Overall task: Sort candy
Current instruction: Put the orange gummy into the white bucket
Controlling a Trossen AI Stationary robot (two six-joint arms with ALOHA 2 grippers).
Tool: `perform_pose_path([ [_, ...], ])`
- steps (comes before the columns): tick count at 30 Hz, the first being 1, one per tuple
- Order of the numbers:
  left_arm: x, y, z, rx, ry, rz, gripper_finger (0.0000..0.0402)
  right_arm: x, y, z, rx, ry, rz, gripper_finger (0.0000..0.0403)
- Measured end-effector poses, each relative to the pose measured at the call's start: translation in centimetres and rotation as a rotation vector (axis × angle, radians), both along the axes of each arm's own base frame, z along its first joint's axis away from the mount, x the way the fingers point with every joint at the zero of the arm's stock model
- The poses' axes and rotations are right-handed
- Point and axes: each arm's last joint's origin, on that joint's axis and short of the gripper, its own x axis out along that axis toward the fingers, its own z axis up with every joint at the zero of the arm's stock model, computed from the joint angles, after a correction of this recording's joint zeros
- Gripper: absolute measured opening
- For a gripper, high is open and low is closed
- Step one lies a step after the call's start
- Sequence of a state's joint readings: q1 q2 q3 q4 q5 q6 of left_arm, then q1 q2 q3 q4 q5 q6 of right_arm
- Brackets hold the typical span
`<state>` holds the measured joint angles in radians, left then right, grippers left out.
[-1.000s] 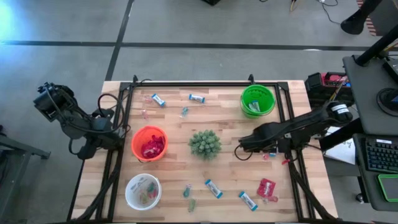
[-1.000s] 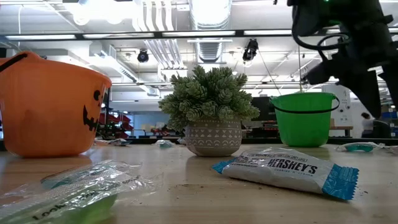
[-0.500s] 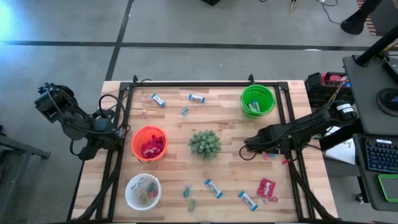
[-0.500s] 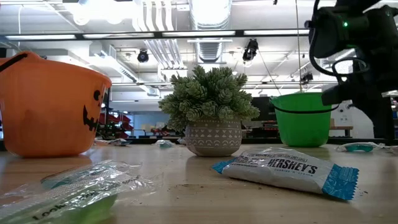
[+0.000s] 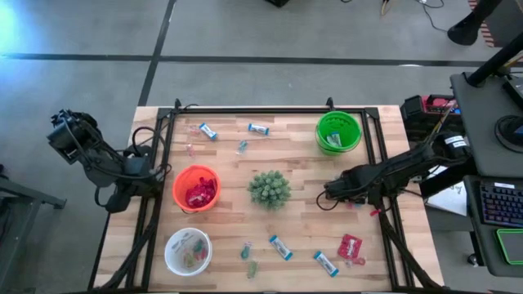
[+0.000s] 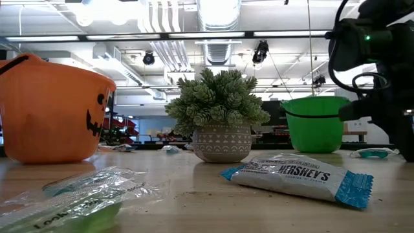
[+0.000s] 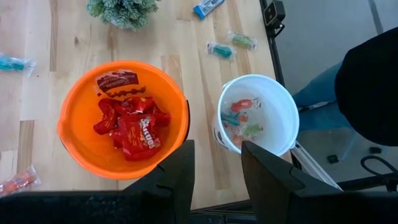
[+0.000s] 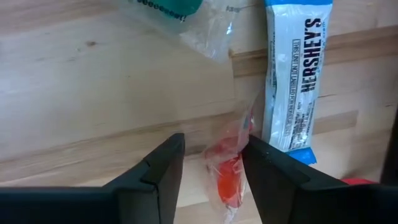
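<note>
My right gripper (image 8: 212, 165) points down just above the table, open, right of the potted plant (image 5: 269, 189). Its fingers stand on either side of a small red candy (image 8: 227, 175) in a clear wrapper lying flat on the wood. A blue-and-white Hershey's bar (image 8: 295, 74) lies beside the red candy, and a teal piece (image 8: 171, 9) lies just beyond. In the high view the right gripper (image 5: 350, 198) covers these. My left gripper (image 7: 214, 177) waits open, raised off the table's left edge, left of the orange bowl (image 7: 74, 130) of red packets.
A white bowl (image 5: 172, 245) with small pieces stands near left, a green bowl (image 5: 338, 131) far right. More bars (image 5: 280, 247) (image 5: 207, 131), a red packet (image 5: 350, 247) and teal pieces (image 5: 243, 147) lie scattered. A black frame rail (image 5: 384, 212) runs close to my right gripper.
My right gripper has come down toward the table and shifted a little toward the table's right edge, ending low over the red candy. The candy and the bowls have stayed where they were.
</note>
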<state>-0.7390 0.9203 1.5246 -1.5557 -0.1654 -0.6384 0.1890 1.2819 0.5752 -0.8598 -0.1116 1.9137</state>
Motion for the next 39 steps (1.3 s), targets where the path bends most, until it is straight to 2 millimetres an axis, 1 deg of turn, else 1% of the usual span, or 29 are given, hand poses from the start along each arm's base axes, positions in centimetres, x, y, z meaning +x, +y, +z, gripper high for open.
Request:
perform_pose_path([
  [3,0.0,0.0,0.0,0.000,0.000,0.000,0.0113,0.0,0.0,0.0,-0.002,-0.004,0.001,0.0114],
  [7,0.0,0.0,0.0,-0.001,-0.001,0.000,0.0113,0.0,0.0,-0.1,-0.004,-0.007,0.003,0.0034],
  [8,0.0,0.0,0.0,-0.001,-0.001,0.000,0.0113,0.1,0.0,0.0,-0.004,-0.008,0.004,0.0023],
  [14,0.0,0.0,0.0,-0.002,0.000,0.002,0.0113,0.8,0.1,0.8,0.006,-0.031,0.041,0.0013],
  [17,-0.1,0.0,0.0,-0.002,0.000,0.002,0.0113,1.7,0.3,1.8,0.003,-0.083,0.074,0.0013],
  [20,0.0,0.0,0.0,-0.001,-0.001,0.004,0.0113,2.6,0.3,3.1,-0.044,-0.115,0.114,0.0013],
  [24,0.2,-0.1,0.0,0.000,0.006,0.019,0.0113,4.3,0.4,5.7,-0.119,-0.222,0.190,0.0013],
  [27,0.5,-0.4,-0.1,-0.002,0.017,0.040,0.0113,5.9,0.5,8.3,-0.197,-0.329,0.271,0.0013],
  [33,1.1,-0.7,-0.1,0.018,-0.013,0.117,0.0113,8.5,0.6,14.9,-0.383,-0.543,0.461,0.0012],
  [37,1.8,-1.0,0.1,0.031,-0.087,0.162,0.0113,9.4,0.6,19.2,-0.481,-0.665,0.589,0.0012],
  [39,2.1,-1.1,0.4,0.031,-0.133,0.181,0.0113,9.5,0.6,21.0,-0.529,-0.706,0.647,0.0012],
])
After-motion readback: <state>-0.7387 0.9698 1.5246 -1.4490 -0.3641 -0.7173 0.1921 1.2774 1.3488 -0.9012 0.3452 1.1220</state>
